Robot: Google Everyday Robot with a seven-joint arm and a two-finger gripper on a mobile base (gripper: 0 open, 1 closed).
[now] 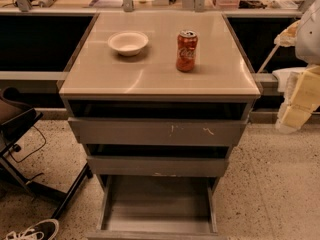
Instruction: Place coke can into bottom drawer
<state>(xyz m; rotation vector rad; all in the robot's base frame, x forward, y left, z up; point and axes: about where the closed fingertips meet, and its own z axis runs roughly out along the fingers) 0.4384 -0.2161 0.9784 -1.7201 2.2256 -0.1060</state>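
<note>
The coke can [186, 51], red with white script and a silver top, stands upright on the cabinet's tan top [150, 79], right of centre. The bottom drawer [157, 206] is pulled out toward me, a shallow grey tray with a bare floor. My gripper [298, 106] hangs at the right edge of the view, beside the cabinet and well right of and higher than the can, touching nothing.
A white bowl [128, 42] sits on the top, left of the can. The scratched top drawer front [157, 132] and the middle drawer front [157, 166] overhang the open drawer. A dark chair base [30, 149] and a shoe [35, 230] are at the left.
</note>
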